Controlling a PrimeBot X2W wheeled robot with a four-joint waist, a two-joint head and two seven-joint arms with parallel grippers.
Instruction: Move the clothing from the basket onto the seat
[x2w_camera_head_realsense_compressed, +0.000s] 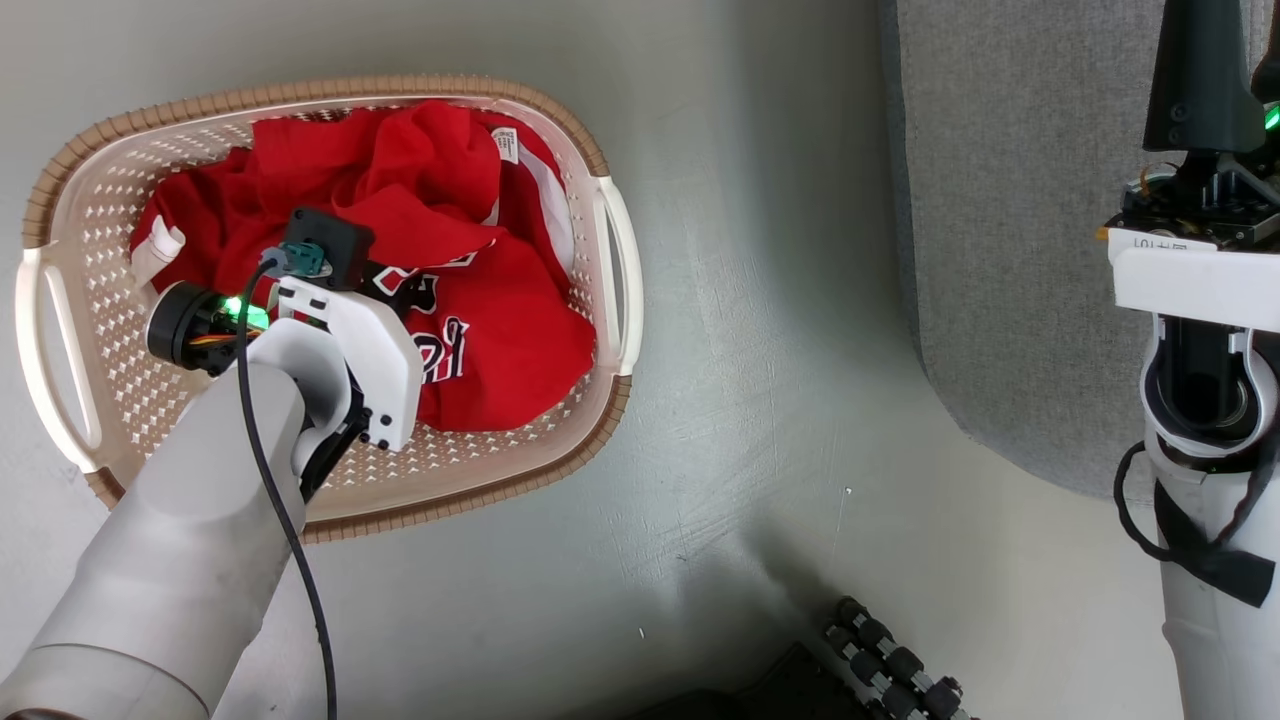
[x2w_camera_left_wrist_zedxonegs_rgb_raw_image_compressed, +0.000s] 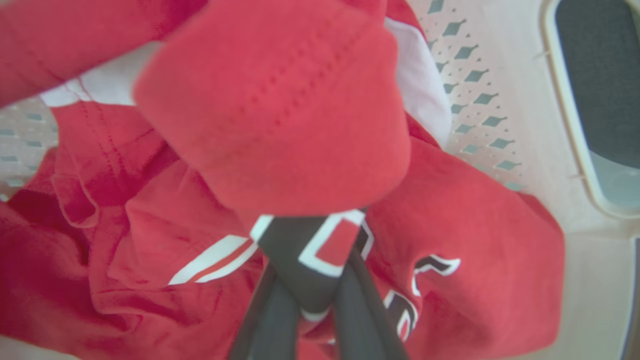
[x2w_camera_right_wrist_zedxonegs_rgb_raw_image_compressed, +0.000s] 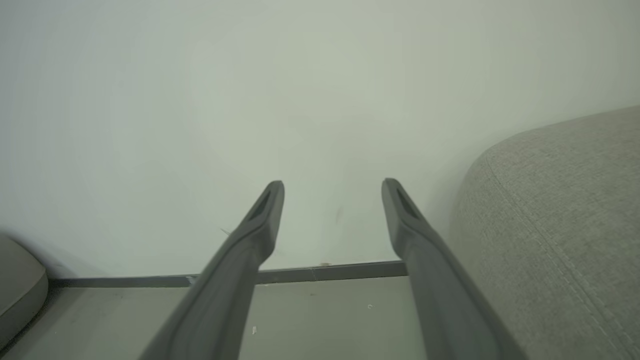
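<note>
Lying heaped in the basket (x2w_camera_head_realsense_compressed: 330, 95), the clothing (x2w_camera_head_realsense_compressed: 480, 340) takes up its far and right part, while bare perforated floor shows along the near and left sides. The left gripper (x2w_camera_left_wrist_zedxonegs_rgb_raw_image_compressed: 312, 287) has its jaws pinched narrow on a fold of the jersey, right at a black, white-edged letter. In the left wrist view its two dark fingers (x2w_camera_left_wrist_zedxonegs_rgb_raw_image_compressed: 270, 320) run up into that fold, and their tips are buried in cloth. The basket's brown ribbed rim rings the pile on every side, with a white handle (x2w_camera_head_realsense_compressed: 615, 270) on the wall nearest the seat (x2w_camera_head_realsense_compressed: 1010, 250). A broad strip of pale floor (x2w_camera_head_realsense_compressed: 770, 400) separates that handle from the seat, whose rounded grey corner curves in at the right of the head view, well apart from the basket.

The clothing is bright red with white trim. A white tag (x2w_camera_head_realsense_compressed: 506, 145) shows near the far edge. The lettering is partly folded under and cannot be read.

The right gripper (x2w_camera_right_wrist_zedxonegs_rgb_raw_image_compressed: 332, 192) stands with its jaws wide apart, pointed at a plain pale wall (x2w_camera_right_wrist_zedxonegs_rgb_raw_image_compressed: 250, 100), just beside the seat's edge. In the head view the left forearm (x2w_camera_head_realsense_compressed: 200, 520) and its wrist housing cover the near part of the pile and the grip itself. The right arm (x2w_camera_head_realsense_compressed: 1200, 380) is cut off by the right edge, and a dark ribbed part (x2w_camera_head_realsense_compressed: 890, 660) at the bottom edge is too cropped to name
</note>
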